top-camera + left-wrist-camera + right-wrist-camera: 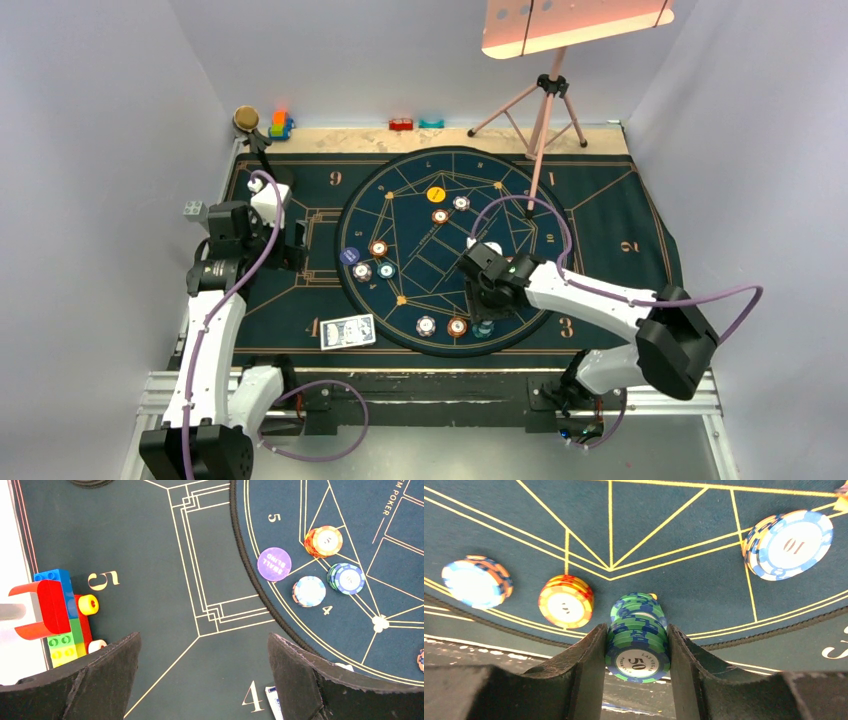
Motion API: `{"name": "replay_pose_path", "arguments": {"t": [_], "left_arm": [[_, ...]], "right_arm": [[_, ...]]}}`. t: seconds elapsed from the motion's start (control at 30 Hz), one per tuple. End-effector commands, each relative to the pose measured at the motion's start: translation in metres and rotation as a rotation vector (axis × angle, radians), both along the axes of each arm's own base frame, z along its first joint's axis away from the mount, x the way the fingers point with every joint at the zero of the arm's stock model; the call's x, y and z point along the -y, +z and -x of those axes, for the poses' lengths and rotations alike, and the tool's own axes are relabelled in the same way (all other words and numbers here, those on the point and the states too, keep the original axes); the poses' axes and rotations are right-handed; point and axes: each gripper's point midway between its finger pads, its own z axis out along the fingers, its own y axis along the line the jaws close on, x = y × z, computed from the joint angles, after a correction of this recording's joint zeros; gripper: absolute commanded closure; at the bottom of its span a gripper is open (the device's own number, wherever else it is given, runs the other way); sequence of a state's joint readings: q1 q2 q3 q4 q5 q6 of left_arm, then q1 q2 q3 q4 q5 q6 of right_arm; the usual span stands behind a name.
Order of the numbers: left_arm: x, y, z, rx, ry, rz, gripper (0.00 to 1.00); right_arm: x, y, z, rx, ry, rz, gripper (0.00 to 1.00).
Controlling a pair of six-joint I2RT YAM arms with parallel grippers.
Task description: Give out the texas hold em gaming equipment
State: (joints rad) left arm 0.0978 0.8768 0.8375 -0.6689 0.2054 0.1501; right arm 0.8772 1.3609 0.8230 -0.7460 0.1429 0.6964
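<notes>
My right gripper (636, 650) is shut on a stack of green-and-blue chips (638, 640) marked 50, at the near rim of the round mat (520, 185). An orange chip stack (565, 601) and a white-blue stack (476, 581) lie left of it. A white-blue stack marked 10 (788, 545) lies far right. My left gripper (204, 675) is open and empty over the mat by the gold "4". A card corner (274, 700) shows by its right finger. The blue-backed cards (347, 331) lie at the front left. A red triangular token does not show.
A purple "small blind" disc (274, 564), an orange stack (323, 541), a blue-green stack (346, 578) and a light blue stack (309, 590) sit at the round mat's left. Toy blocks (62, 612) stand by the left gripper. A tripod (545, 100) stands at the back.
</notes>
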Motion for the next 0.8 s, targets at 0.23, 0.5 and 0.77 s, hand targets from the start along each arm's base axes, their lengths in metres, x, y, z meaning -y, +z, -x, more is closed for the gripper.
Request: {"name": "replay_pose_path", "arguments": {"t": [0.23,0.5,0.77], "left_arm": [[0.0,0.007,-0.004,0.038,-0.007,-0.001,0.0],[-0.001,0.007,-0.004,0.041,-0.004,-0.003,0.0],[-0.001,0.007,-0.005,0.04,-0.005,-0.003,0.0]], "right_arm": [[-0.014,0.077,-0.065,0.191,-0.016,-0.056,0.65],[-0.026,0.084,-0.182,0.279,-0.076,-0.03,0.66],[-0.04,0.04,-0.252,0.256,-0.092,0.017,0.67]]}}
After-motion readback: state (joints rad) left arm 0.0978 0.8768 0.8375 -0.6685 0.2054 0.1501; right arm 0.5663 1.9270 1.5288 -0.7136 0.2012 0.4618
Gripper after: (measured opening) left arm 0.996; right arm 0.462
